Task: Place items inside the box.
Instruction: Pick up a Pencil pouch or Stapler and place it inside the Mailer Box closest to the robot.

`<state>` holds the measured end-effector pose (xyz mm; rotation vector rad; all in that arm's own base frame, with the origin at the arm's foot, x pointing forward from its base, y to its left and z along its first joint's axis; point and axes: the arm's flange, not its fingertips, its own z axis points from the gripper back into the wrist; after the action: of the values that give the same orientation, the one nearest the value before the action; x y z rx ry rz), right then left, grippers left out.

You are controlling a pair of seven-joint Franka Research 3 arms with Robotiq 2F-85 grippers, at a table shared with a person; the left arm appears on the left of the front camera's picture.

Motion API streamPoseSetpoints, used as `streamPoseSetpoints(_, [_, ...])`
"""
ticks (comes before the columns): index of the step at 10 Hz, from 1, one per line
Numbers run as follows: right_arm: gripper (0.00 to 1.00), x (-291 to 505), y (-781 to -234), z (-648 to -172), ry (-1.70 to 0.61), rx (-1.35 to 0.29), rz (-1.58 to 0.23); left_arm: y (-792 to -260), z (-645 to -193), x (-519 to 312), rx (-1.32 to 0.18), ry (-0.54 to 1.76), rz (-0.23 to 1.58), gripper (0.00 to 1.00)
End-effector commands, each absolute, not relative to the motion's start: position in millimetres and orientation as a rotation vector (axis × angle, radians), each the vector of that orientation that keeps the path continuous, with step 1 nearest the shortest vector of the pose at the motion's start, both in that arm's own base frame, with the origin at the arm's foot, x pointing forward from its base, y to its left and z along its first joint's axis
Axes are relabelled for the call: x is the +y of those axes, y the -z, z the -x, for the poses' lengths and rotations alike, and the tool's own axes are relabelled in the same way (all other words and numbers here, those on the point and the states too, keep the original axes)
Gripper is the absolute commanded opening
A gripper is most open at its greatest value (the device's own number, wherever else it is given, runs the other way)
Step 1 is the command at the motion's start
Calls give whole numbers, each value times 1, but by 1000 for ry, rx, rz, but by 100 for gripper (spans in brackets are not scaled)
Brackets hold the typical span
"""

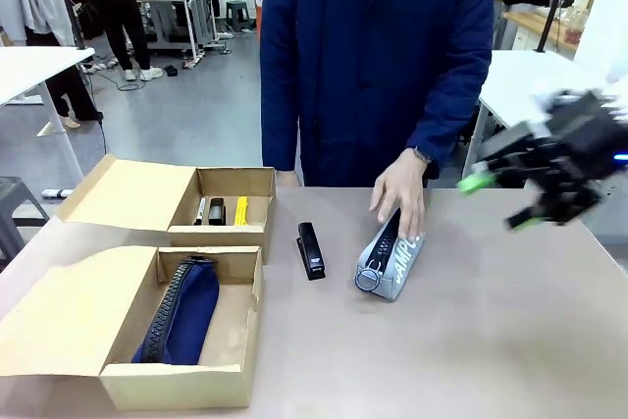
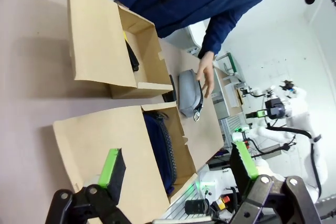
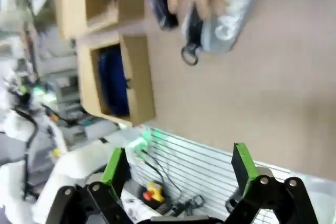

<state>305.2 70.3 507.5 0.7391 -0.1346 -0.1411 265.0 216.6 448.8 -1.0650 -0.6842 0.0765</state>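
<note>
Two grippers hang wide open and empty as I watch from my console. My right gripper, blurred in the front view, hovers above the table to the right of the grey pouch and well apart from it. Its green pads are spread with nothing between them. My left gripper is spread just as wide and carries nothing. It sits well to the left of the grey pouch, over cardboard.

The grey pouch lies on the bare table with its zip up, its ring pull at the end nearer me and part of its white "CAMPUS" print showing. A person's hand rests on its far end, fingers on the zip. The person, in a dark blue coat, stands directly behind the pouch at the table's far side.

Just left of the pouch, not touching it, a black stapler lies on the table. Farther left stand two open cardboard boxes. The near box holds a navy pouch lying lengthwise with its zip up. The far box holds a black marker, a second stapler and a yellow utility knife, side by side.
</note>
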Motion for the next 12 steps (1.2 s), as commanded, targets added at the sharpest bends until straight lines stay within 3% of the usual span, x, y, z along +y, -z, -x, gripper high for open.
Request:
streamPoseSetpoints(1, [100, -38, -501, -250, 436, -352, -824, -448, -265, 215, -706, -65, 1077, 100])
streamPoseSetpoints(3, [100, -61, -481, -222, 551, -455, -778, -448, -265, 215, -706, -65, 1077, 100])
streamPoseSetpoints(4, [100, -54, -532, -280, 420, -317, -835, -448, -265, 215, -706, -65, 1077, 100])
streamPoseSetpoints(7, [100, -83, -538, -267, 475, -379, -832, -448, -265, 215, -706, -65, 1077, 100])
streamPoseSetpoints(9, [100, -49, -550, -291, 365, -297, -797, -448, -265, 215, -706, -65, 1077, 100])
streamPoseSetpoints(12, [100, 64, -560, -351, 79, -167, -619, -448, -265, 215, -706, -65, 1077, 100])
